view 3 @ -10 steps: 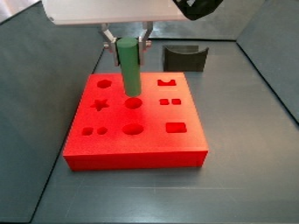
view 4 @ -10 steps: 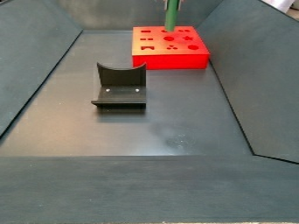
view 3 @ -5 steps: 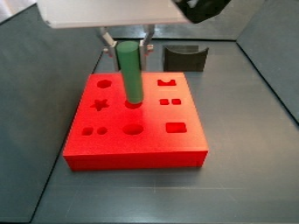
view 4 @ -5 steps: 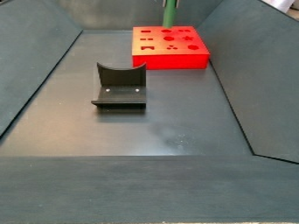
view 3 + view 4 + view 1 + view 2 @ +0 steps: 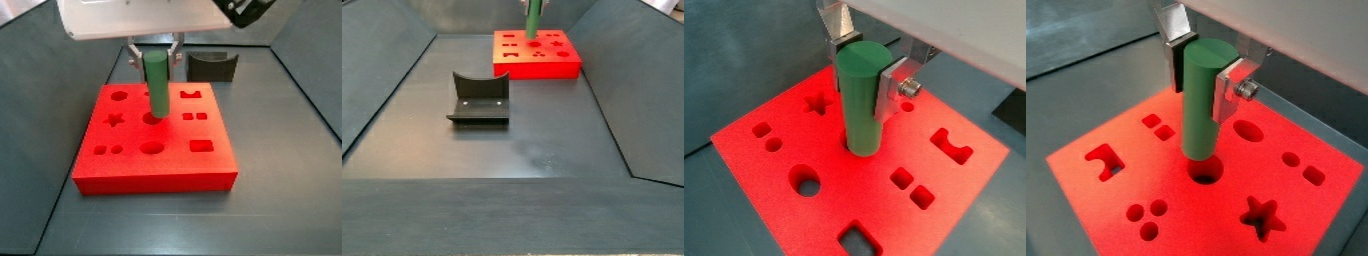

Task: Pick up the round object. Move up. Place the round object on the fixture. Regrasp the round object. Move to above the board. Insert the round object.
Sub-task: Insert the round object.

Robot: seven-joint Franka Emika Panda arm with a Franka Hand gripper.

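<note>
Right over the big flat red-orange board (image 5: 154,142) with shaped holes in its top, the gripper (image 5: 158,50) points straight down from the arm. Its two flat silver fingers (image 5: 894,85) are pressed tight against the top part of the long, smooth green round peg (image 5: 861,98), one finger on each side. The peg stands upright below the gripper.

In both wrist views, the peg's lower end is close to a round hole (image 5: 1203,173) in the board. In a wrist view (image 5: 862,152) the tip looks like it is still above the board, a little off that hole. How high above the board it is cannot be told. In a side view, the peg (image 5: 158,85) reaches from the fingers down toward a round hole near the middle of the board's back half.

Close around the peg's tip on the board (image 5: 1186,205) are other holes: a star (image 5: 1261,212), two small round ones (image 5: 1149,213), and some little squares (image 5: 1157,126).

Well away from the gripper, the small dark grey-black fixture (image 5: 477,98) with a curved notch in its top sits on the dark floor (image 5: 516,150). It is apart from the board (image 5: 537,55) in that side view, where only the peg (image 5: 535,17) shows at the picture's top. In a side view the fixture (image 5: 211,66) sits just behind the board.
</note>
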